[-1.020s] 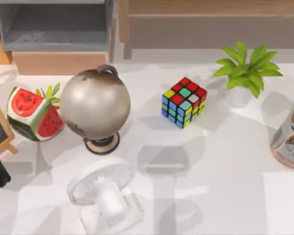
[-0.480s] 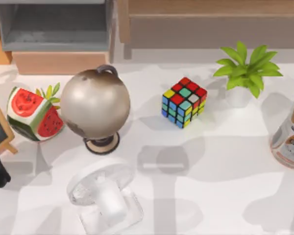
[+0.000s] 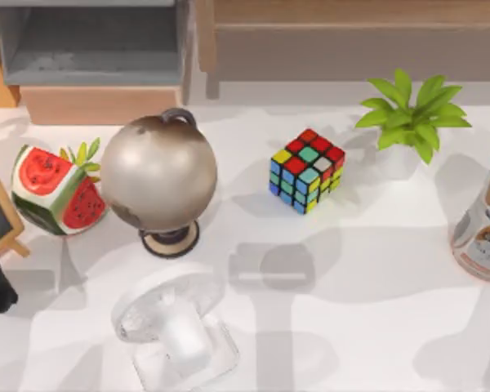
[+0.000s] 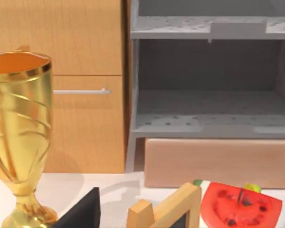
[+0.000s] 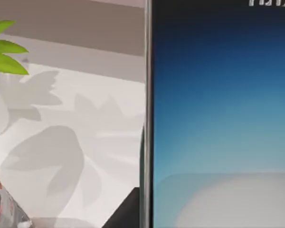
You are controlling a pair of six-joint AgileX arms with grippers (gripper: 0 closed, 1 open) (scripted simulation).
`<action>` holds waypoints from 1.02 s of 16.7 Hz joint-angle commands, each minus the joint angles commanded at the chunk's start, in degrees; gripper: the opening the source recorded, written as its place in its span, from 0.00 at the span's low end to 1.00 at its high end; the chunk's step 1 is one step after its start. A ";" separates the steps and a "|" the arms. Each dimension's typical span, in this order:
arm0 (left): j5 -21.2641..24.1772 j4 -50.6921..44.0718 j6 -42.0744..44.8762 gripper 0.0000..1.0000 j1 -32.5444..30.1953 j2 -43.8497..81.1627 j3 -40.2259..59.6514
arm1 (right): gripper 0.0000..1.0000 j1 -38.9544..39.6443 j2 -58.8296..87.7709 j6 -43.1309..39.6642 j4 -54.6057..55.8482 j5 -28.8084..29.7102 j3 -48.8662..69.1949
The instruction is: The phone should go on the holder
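Landmark: the globe (image 3: 158,173), a big round grey-brown ball on a small stand on the white counter (image 3: 376,269)
Top view: a Rubik's cube (image 3: 307,170) sits to the right of the globe; a green plant (image 3: 415,110) in a white pot is farther right, well apart from the globe
Top view, more: a watermelon toy (image 3: 57,189) sits just left of the globe; a white fan (image 3: 173,327) lies on the near side of the globe, close to its stand; a bottle (image 3: 483,220) stands at the counter's right edge, far from the globe
Phone: the phone (image 5: 221,114) is very close to the right wrist camera; its blue screen with a pale glow low down and its thin silver rim stand upright there
Where the phone is: up near the right arm's camera, with the white counter and a leaf of the plant (image 5: 7,57) behind it
Right claw: I cannot tell how wide it is or if it grips the phone
Left wrist view: a gold trophy cup (image 4: 19,137), a wooden frame with a dark board (image 4: 168,211), and the watermelon toy (image 4: 242,206)
Left claw: I cannot tell its state
Containers: the grey shelf unit (image 4: 209,85) behind the globe has bare shelves; the gold trophy cup looks bare inside near its rim
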 joint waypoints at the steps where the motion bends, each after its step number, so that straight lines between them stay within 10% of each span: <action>1: 0.00 0.00 0.00 1.00 0.00 0.00 0.00 | 0.00 0.01 -0.12 0.28 0.25 0.34 0.06; 17: 0.00 0.00 0.00 1.00 0.00 0.00 0.00 | 0.00 8.11 6.76 8.20 14.86 6.32 -1.70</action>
